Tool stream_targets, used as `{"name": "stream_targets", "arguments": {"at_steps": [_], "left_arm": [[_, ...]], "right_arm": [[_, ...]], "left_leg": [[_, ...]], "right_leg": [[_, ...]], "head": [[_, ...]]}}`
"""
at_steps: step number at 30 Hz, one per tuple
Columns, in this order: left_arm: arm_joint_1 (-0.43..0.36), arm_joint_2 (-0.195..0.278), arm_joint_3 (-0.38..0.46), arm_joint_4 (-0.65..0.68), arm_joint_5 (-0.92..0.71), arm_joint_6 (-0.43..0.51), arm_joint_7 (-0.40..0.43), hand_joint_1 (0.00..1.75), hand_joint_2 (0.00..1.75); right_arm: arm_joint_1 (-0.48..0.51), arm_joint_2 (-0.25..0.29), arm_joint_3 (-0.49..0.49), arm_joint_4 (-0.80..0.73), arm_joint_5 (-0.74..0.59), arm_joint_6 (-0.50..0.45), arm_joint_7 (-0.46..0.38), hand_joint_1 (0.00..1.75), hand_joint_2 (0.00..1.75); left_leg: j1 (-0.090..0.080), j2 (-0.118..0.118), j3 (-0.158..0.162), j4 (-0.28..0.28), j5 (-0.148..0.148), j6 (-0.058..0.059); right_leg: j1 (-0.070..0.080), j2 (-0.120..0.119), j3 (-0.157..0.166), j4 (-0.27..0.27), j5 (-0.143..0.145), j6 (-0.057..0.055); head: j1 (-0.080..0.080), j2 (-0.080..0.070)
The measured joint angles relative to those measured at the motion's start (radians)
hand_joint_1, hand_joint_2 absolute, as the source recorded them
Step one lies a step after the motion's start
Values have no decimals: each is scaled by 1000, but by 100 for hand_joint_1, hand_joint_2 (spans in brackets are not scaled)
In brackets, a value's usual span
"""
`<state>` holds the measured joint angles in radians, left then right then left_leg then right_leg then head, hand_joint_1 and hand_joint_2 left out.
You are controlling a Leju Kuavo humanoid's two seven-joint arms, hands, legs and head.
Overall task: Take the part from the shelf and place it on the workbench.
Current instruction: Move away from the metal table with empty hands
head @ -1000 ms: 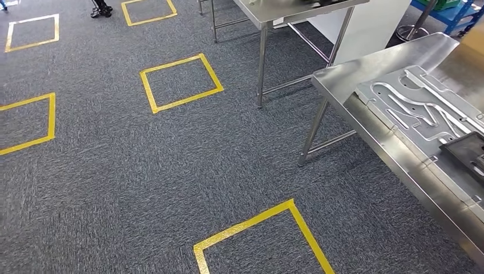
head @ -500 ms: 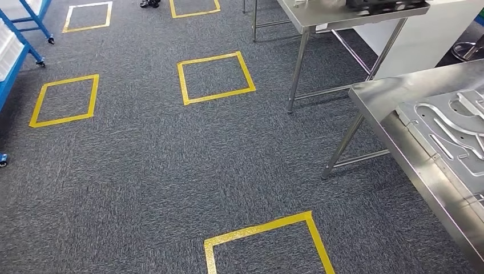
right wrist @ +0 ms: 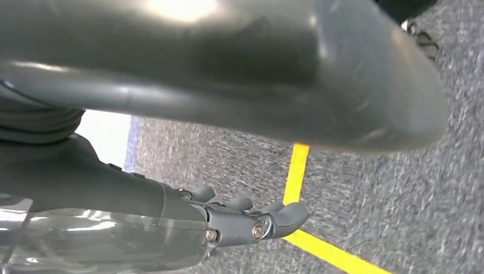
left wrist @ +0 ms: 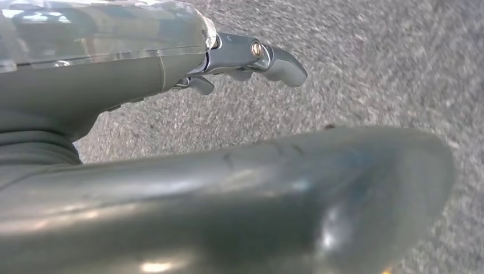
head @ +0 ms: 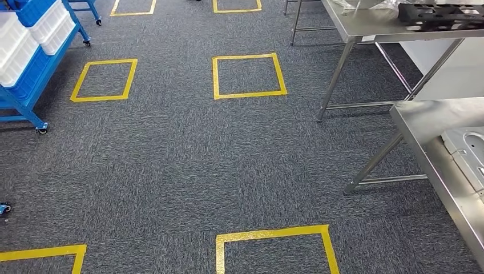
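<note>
Several white bins (head: 34, 34) sit on blue shelf (head: 25, 94), upper left; contents unseen. Workbench edge (head: 451, 182) lower right. Left hand (left wrist: 251, 57) and right hand (right wrist: 251, 220) empty, fingers apart.

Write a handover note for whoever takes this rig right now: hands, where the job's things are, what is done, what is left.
Left hand: holds nothing, hanging over the grey carpet.
Right hand: also holds nothing, hanging above yellow floor tape.
Blue wheeled shelf with white bins: far left of the head view.
Near steel workbench: at the right edge, with a grey metal plate lying on it.
Second steel table: further back, carrying a black tray.
Done: no part has been picked up.
Left: go to the shelf, take the part, carry it to the workbench and set it down.
</note>
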<state>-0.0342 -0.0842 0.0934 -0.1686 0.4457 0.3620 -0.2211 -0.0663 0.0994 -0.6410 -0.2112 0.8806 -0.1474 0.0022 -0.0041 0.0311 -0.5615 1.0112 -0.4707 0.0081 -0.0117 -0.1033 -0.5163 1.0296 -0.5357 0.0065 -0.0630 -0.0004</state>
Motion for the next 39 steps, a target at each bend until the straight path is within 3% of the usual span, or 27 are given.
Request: {"name": "stream_targets", "arguments": {"at_steps": [1,3,5,6,7,8,10,12,14,16,18,20,21,22,23,25,27,28,30,32,34,36,37,39], "left_arm": [[0,-2,8,0,8,5,-2,0,0],[-1,-6,23,0,22,14,-6,0,0],[-2,-8,38,-1,37,18,-11,0,0],[-2,-9,46,-1,42,19,-13,0,0],[-2,-9,54,-1,48,21,-14,0,0],[-1,-10,61,-1,52,24,-15,0,0],[-2,-11,72,-1,59,31,-16,0,0],[-4,-14,84,-2,67,41,-19,0,0],[-2,-17,97,-2,78,55,-23,0,0],[-1,-21,110,-2,89,69,-28,0,0],[-4,-26,123,-2,99,81,-31,0,0],[-6,-31,135,-3,107,89,-33,0,0],[-5,-33,141,-3,109,92,-33,0,0],[-4,-34,145,-3,111,94,-33,0,0],[-3,-34,149,-3,112,95,-33,0,0],[-3,-34,156,-4,114,99,-34,0,0],[-6,-34,162,-5,120,103,-35,0,0],[-6,-35,166,-5,125,105,-36,0,0],[-4,-37,177,-5,135,108,-39,0,0],[-4,-40,187,-6,141,109,-43,0,0],[-6,-42,192,-8,145,108,-44,0,0],[-6,-46,200,-9,153,107,-44,0,0],[-6,-47,205,-9,158,108,-45,0,0],[-6,-49,217,-9,169,111,-48,0,0]], "right_arm": [[-1,0,2,0,2,0,0,0,0],[0,-1,5,0,6,0,-1,0,0],[4,-1,7,0,12,2,-2,0,0],[5,-1,8,0,14,3,-2,0,0],[6,-1,8,0,17,4,-2,0,0],[6,-1,8,0,19,5,-2,0,0],[7,-1,9,0,21,5,-2,0,0],[6,-1,11,1,27,4,-4,0,0],[0,1,15,1,37,5,-6,0,0],[-3,3,20,1,49,9,-4,0,0],[-3,4,25,1,60,15,0,0,0],[-3,4,30,1,68,20,3,0,0],[-4,4,31,1,70,21,4,0,0],[-5,4,32,1,71,21,4,0,0],[-6,4,33,1,72,21,4,0,0],[-8,6,34,1,72,21,6,0,0],[-11,8,37,1,74,22,8,0,0],[-13,9,39,1,76,23,9,0,0],[-19,12,43,0,81,27,13,0,0],[-20,14,44,0,83,29,15,0,0],[-17,14,44,0,83,32,17,0,0],[-14,13,44,0,83,35,18,0,0],[-13,13,44,0,83,35,19,0,0],[-13,11,44,0,83,35,19,0,0]], "left_leg": [[2,-9,4,-7,4,7],[4,-26,9,-14,8,16],[3,-49,8,-14,8,20],[2,-63,9,-13,8,20],[2,-77,11,-13,7,19],[3,-92,14,-11,6,18],[4,-117,13,-1,1,9],[4,-138,4,8,-3,-4],[7,-156,-5,8,-1,-17],[9,-126,-15,29,-15,-27],[9,-68,-58,122,-67,-36],[12,-46,-120,249,-122,-42],[13,-44,-137,283,-128,-44],[13,-41,-136,280,-116,-43],[13,-37,-114,236,-88,-40],[5,4,-41,96,-26,-26],[-8,42,-1,13,-3,-11],[-13,44,0,5,-6,-6],[-12,21,5,-8,3,2],[-4,-1,17,-26,14,12],[0,-22,20,-33,20,18],[1,-49,20,-31,20,19],[2,-64,20,-29,19,18],[7,-93,21,-20,13,10]], "right_leg": [[-1,21,-6,19,-15,4],[-3,74,-50,117,-72,6],[-3,96,-116,241,-119,5],[-3,98,-133,268,-117,5],[-4,101,-133,257,-94,4],[-4,105,-115,209,-56,4],[-9,145,-63,79,11,3],[-11,178,-40,17,29,0],[-8,166,-39,13,29,-10],[-8,143,-35,6,32,-24],[-6,115,-31,1,32,-35],[-1,86,-31,1,29,-40],[1,72,-30,1,27,-40],[2,58,-29,1,26,-41],[4,46,-26,1,24,-40],[6,23,-18,1,18,-37],[7,5,-13,1,14,-28],[6,-4,-11,-1,12,-24],[3,-11,-3,-2,9,-13],[1,34,-13,32,-19,-5],[-2,88,-67,142,-78,0],[-4,99,-127,250,-112,4],[-6,100,-138,260,-100,6],[-12,111,-108,176,-28,12]], "head": [[0,0],[0,0],[0,0],[0,0],[0,0],[0,0],[0,0],[0,0],[0,0],[0,0],[0,0],[0,0],[0,0],[0,0],[0,0],[0,0],[0,0],[0,0],[0,0],[0,0],[0,0],[0,0],[0,0],[0,0]]}}
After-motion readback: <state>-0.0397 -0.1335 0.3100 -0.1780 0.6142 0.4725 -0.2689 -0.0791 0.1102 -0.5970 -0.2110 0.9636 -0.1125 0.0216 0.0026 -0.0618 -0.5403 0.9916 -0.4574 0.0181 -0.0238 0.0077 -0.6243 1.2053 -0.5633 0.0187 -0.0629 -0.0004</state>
